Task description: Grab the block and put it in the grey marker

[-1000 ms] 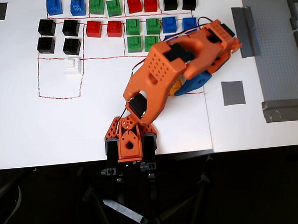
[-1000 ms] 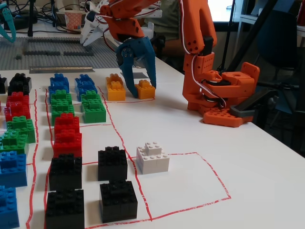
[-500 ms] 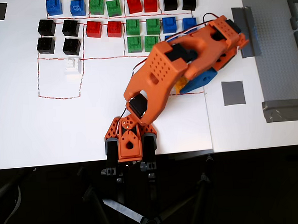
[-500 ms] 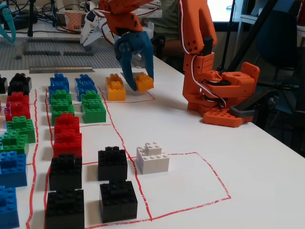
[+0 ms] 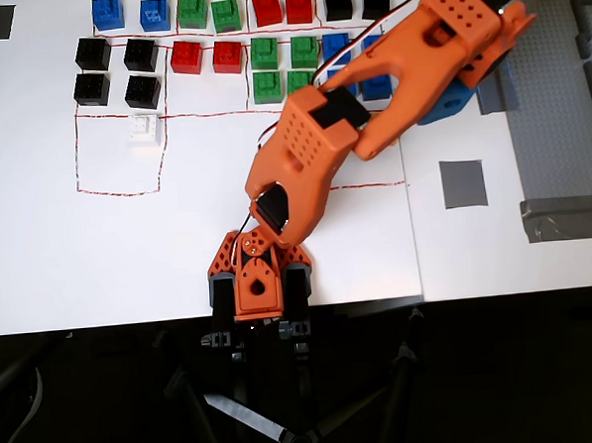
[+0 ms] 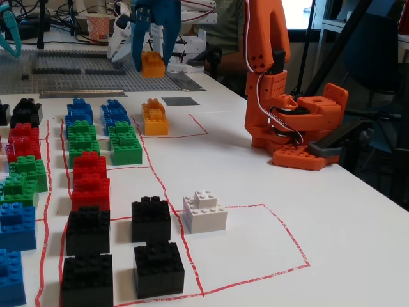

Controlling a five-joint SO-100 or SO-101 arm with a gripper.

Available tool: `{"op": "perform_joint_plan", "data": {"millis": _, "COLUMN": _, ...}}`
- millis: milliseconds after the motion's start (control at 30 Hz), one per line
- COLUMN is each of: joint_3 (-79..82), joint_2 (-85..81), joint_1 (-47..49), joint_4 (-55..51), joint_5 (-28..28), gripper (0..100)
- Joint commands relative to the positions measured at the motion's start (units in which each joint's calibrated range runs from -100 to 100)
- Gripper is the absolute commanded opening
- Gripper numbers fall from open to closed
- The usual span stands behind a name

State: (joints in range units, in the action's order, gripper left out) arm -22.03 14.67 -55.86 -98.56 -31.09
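In the fixed view my blue-fingered gripper (image 6: 152, 62) hangs at the far end of the table, shut on the yellow-orange block (image 6: 153, 64). It holds the block in the air in front of the grey baseplate (image 6: 70, 75). The grey marker (image 6: 179, 100) lies on the table below it, nearer the camera and slightly right. In the overhead view the marker (image 5: 463, 183) is right of the arm. There the block is hidden under the orange arm (image 5: 370, 108), and only part of the blue gripper body (image 5: 447, 104) shows.
Two more yellow-orange blocks (image 6: 155, 118) sit near the marker. Rows of blue, green, red and black blocks (image 6: 89, 173) fill the left. A white block (image 6: 204, 211) sits in a red-outlined square. The arm's base (image 6: 294, 128) stands at the right.
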Motion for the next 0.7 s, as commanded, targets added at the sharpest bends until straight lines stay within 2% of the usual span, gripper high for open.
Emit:
{"op": "perform_joint_plan", "data": {"millis": 0, "joint_3": -9.52, "joint_2": -6.12, "joint_1": -1.88, "joint_4": -1.36, "joint_5": -0.05, "gripper": 0}}
{"op": "perform_joint_plan", "data": {"millis": 367, "joint_3": -17.32, "joint_2": 2.95, "joint_1": -15.19, "joint_4": -0.87, "joint_5": -6.01, "gripper": 0}}
{"op": "perform_joint_plan", "data": {"millis": 667, "joint_3": -16.05, "joint_2": 9.59, "joint_1": -20.93, "joint_4": 0.92, "joint_5": -7.13, "gripper": 0}}
